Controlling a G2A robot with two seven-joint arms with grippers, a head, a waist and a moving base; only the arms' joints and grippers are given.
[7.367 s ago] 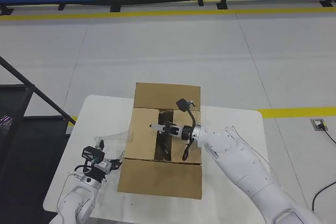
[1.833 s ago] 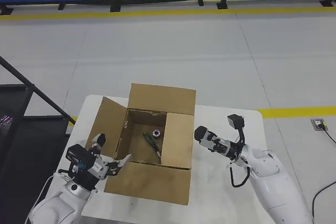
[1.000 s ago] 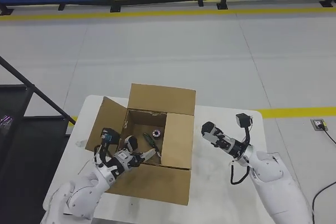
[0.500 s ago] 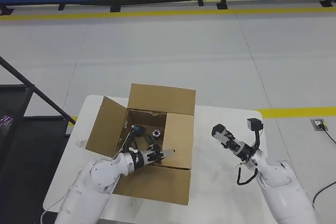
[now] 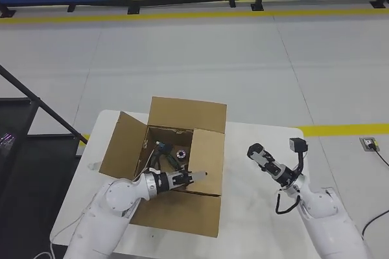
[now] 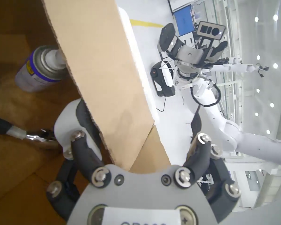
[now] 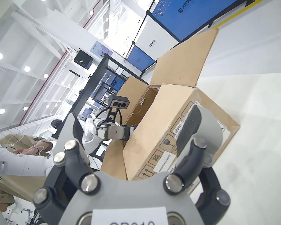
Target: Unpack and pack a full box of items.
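Note:
An open cardboard box stands on the white table, with its right flap folded in over part of the opening and the others folded out. Inside lie a spray can and a black-handled metal tool. My left gripper is open at the box's right-hand flap. One finger is inside the box and the other is outside, so the flap's edge runs between them. My right gripper is open and holds nothing. It hangs above the table to the right of the box.
Bare table lies to the right of the box under the right arm and along the left edge. A black rack stands off the table's left side. The far flap is folded outward at the back.
My left arm has swung from the table's left side into the box, and its gripper now straddles the right flap. My right arm has drawn back to the right, away from the box.

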